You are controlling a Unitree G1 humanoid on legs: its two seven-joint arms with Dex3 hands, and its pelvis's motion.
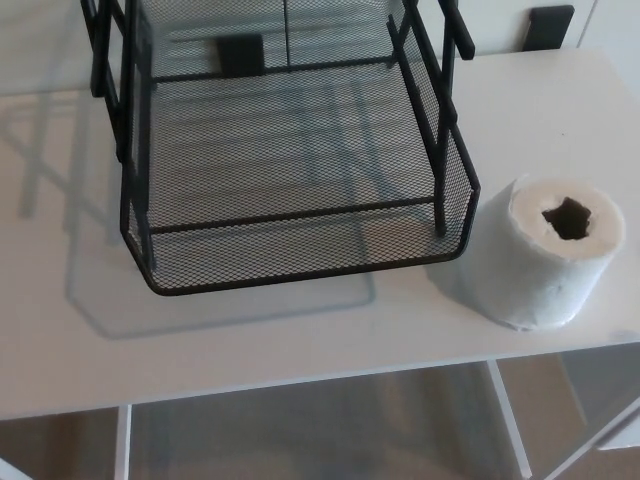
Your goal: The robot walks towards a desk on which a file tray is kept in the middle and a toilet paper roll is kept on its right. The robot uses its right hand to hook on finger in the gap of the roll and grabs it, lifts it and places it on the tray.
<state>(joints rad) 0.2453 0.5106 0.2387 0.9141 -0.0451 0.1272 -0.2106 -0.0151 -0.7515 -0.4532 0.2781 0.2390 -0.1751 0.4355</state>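
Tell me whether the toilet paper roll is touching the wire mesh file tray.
Apart. The head view shows a strip of bare white desk between the toilet paper roll and the file tray's right front corner.
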